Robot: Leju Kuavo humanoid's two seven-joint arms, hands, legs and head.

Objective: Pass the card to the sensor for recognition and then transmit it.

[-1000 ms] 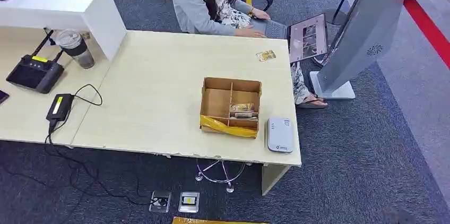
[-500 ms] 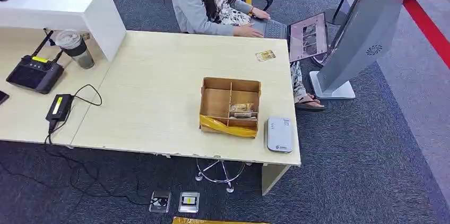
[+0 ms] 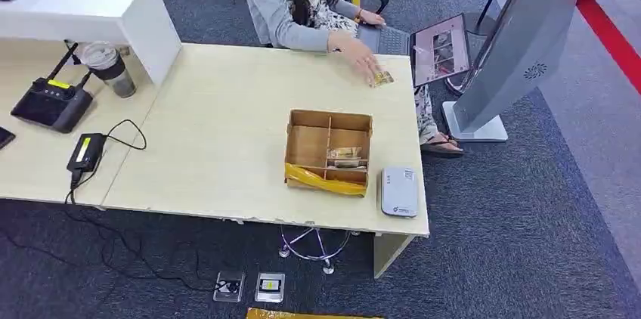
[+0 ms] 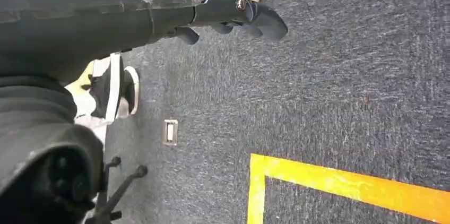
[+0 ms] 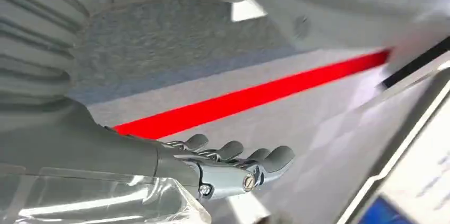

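Note:
A gold card [image 3: 382, 78] lies flat on the far right part of the pale desk [image 3: 219, 153], and a seated person's hand [image 3: 360, 57] reaches onto it. A cardboard divider box [image 3: 328, 150] near the front edge holds more cards [image 3: 346, 157] in one compartment. The white card sensor [image 3: 398, 191] lies just right of the box. My left hand [image 4: 237, 16] hangs over dark carpet, fingers loosely extended and holding nothing. My right hand [image 5: 233, 167] also hangs free, fingers apart with nothing in them, with a red floor stripe behind it.
The person sits at the far side with a laptop [image 3: 438, 50]. A grey kiosk stand [image 3: 521, 43] rises at the right. On the left are a black controller [image 3: 50, 103], a lidded cup [image 3: 108, 69] and a charger with cable [image 3: 85, 151]. Floor sockets [image 3: 249, 286] sit under the desk's front edge.
The person's hand has left the laptop keyboard and reached across to the gold card on the desk. The box and sensor have not moved.

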